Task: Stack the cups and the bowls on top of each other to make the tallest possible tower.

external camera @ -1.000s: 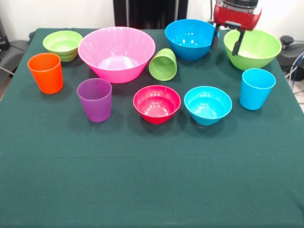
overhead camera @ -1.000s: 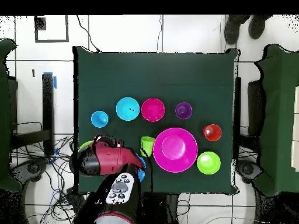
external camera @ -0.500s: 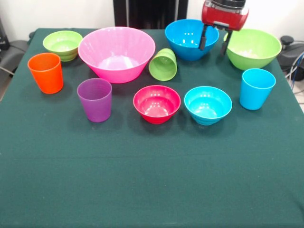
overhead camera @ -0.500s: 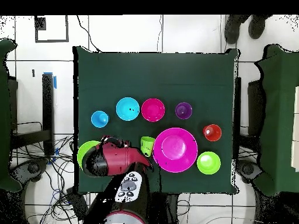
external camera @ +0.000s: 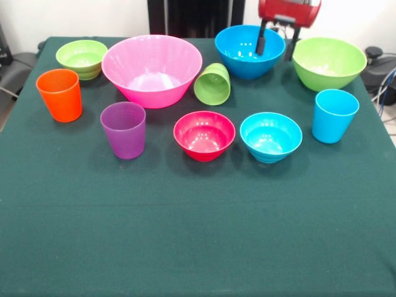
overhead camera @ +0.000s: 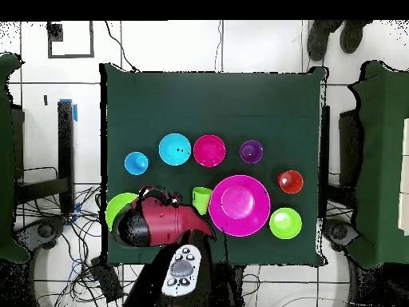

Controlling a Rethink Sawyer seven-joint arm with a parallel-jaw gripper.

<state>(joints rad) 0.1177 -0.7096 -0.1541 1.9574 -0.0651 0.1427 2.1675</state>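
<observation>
My gripper (external camera: 276, 44) hangs open at the back right. One finger is over the inside of the medium blue bowl (external camera: 241, 52), the other outside its right rim. The medium green bowl (external camera: 328, 62) stands to its right. The large pink bowl (external camera: 151, 68) sits at the back middle, with a green cup (external camera: 213, 83) on its side next to it. A small green bowl (external camera: 81, 57), an orange cup (external camera: 60, 94), a purple cup (external camera: 124, 130), a red bowl (external camera: 204, 135), a light blue bowl (external camera: 271, 136) and a light blue cup (external camera: 334, 116) stand apart. No tower shows.
From overhead the arm's red wrist (overhead camera: 156, 224) covers the blue bowl, between the medium green bowl (overhead camera: 117, 209) and the pink bowl (overhead camera: 240, 205). The green tablecloth (external camera: 198, 235) is bare in front. Cables lie on the floor (overhead camera: 80, 240) beside the table.
The open gripper has moved left in the front view, from the green bowl's left rim to the blue bowl's right rim, and has risen a little. No cup or bowl has moved.
</observation>
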